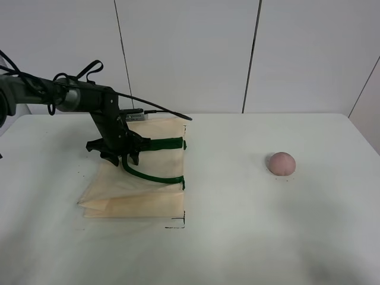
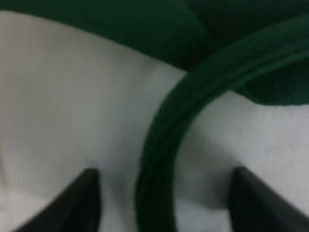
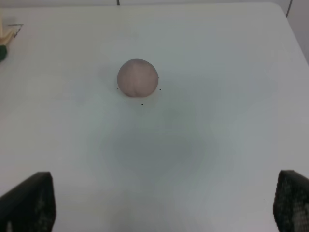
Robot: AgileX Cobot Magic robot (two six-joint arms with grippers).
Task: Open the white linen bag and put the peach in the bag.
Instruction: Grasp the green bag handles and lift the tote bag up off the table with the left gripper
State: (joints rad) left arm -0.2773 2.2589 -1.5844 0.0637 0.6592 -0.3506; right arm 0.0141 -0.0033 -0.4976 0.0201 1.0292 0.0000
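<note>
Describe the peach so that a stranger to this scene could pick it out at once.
Start with the white table in the high view. The white linen bag lies on its left half; the peach sits apart on the right. It is small, round and dull pink, unlike the large, flat cream bag with green straps.

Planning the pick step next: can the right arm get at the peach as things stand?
Probably yes. The peach sits alone on the bare table in front of the right gripper, whose jaws stand wide open. Nothing lies between them; the white linen bag is well off to the side.
</note>
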